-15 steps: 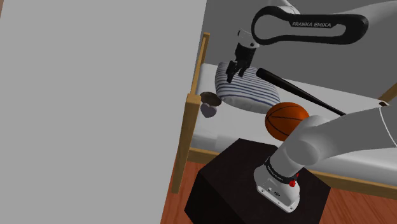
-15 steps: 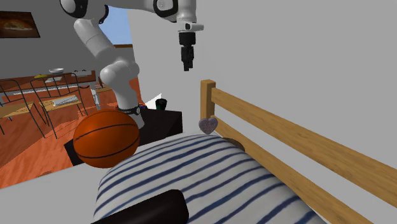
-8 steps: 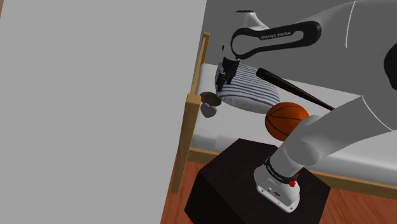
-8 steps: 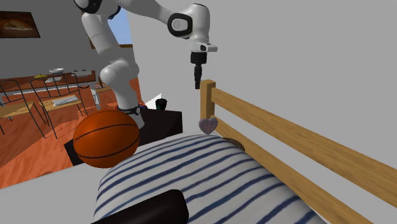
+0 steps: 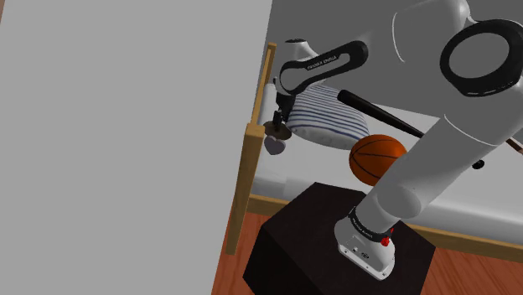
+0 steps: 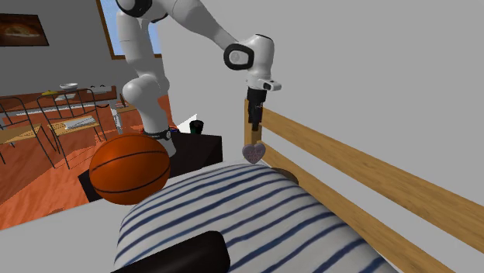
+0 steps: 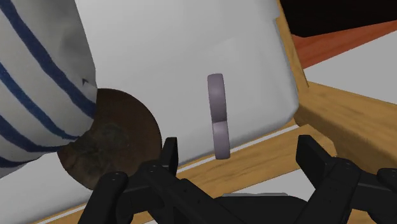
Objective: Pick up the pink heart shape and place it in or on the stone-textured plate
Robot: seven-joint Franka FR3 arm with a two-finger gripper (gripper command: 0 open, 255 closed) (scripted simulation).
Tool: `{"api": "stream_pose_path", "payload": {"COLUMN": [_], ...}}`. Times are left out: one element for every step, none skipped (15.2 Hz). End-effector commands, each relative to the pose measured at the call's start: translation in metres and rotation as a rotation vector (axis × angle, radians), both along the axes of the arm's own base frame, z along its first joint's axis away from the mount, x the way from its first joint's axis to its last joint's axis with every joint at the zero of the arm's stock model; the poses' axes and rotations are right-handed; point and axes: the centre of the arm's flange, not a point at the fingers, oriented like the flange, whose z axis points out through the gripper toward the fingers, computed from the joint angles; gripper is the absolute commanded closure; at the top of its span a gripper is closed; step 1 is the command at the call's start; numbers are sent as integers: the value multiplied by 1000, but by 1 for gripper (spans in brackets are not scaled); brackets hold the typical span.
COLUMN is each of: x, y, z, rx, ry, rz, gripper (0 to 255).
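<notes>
Hovering just above heart (image 7: 218, 114), tool (image 7: 240, 153) is held wide open, nothing gripped. Heart is stood on edge on bed (image 7: 178, 44) near wooden frame (image 7: 331, 105), beside brown plate (image 7: 121, 137) tucked partly under striped pillow (image 7: 38, 83).

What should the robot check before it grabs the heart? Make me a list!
1. Gripper open: ok, its fingers stand apart.
2. Heart inside the gap: ok, it lines up between the fingers, untouched and nearer one of them.
3. Heart easy to pinch: ok, it stands on its edge on the white mattress.
4. Fingers low enough to close: cannot tell.
5. Whole plate free: not ok, the striped pillow lies over part of it.
6. Room beside the wooden bed rail: cannot tell.
</notes>
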Motion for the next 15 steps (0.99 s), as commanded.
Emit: {"api": "stream_pose_path", "payload": {"x": [16,23,30,31,31,30,29,29,28,28,27,27,27,27,27], "y": [1,2,2,3,2,2,1,1,1,0,0,0,0,0,0], "z": [-26,-38,-50,-53,-58,-64,-69,-74,-79,-85,-93,-93,-93,-93,-93], "rx": [0,1,1,1,1,1,1,1,1,1,1,1,1,1,1], "ry": [18,27,36,38,38,38,38,38,38,38,38,38,38,38,38], "rz": [42,62,83,87,87,87,87,87,87,87,87,87,87,87,87], "gripper": [0,0,0,0,0,0,0,0,0,0,0,0,0,0,0]}}
